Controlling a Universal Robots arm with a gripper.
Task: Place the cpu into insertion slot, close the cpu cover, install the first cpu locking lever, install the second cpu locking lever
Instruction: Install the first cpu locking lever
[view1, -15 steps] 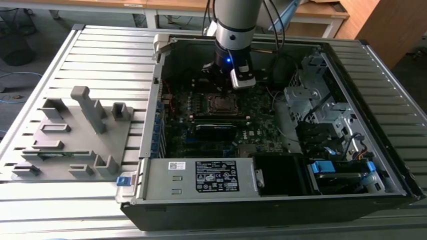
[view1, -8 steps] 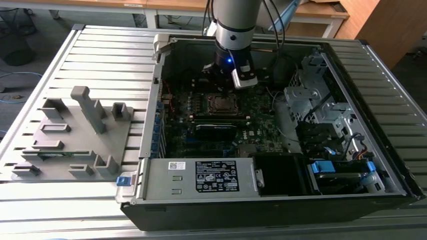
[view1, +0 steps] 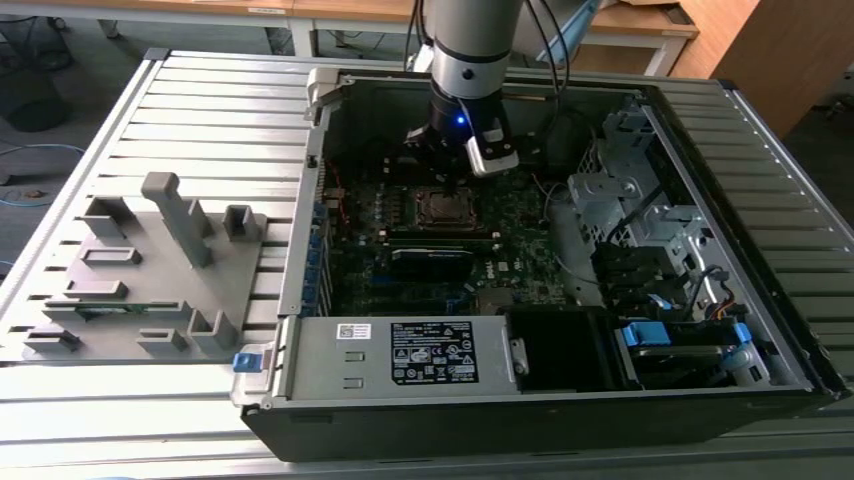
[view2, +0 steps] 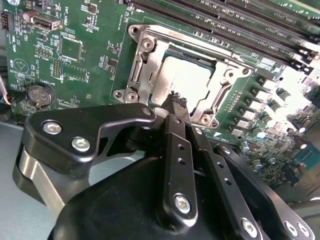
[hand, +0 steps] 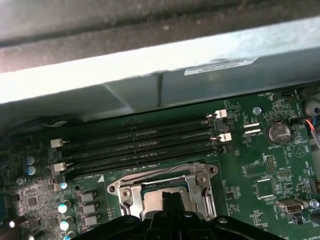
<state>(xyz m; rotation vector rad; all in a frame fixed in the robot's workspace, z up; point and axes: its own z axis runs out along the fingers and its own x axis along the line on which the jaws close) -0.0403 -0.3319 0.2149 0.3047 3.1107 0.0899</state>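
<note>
— From the exterior view's left: that grey fixture tray (view1: 140, 270) sits well apart on the slatted tabletop (view1: 200, 110), so nothing there gets in the way. The squeeze is the case wall (view1: 310, 190) beside the board.

— And the chip?

— The cpu (view2: 181, 80) lies flat in the insertion slot (view2: 145, 60), with the cpu cover (view2: 220, 87) framing it, down as far as I can judge. The claw (view2: 175, 102) hangs just over the socket's far edge in the exterior view, fingers (view2: 176, 150) pressed together on nothing.

— What worries you?

— A tip dipping too low could scrape the chip's lid or slip off a lever onto the green motherboard (view2: 75, 50). Farther along are the memory slots (hand: 145, 140) close by the socket, then the drive cage (view1: 627, 190) and cables at the exterior view's right. Straight up looks the only generous way out.
</note>
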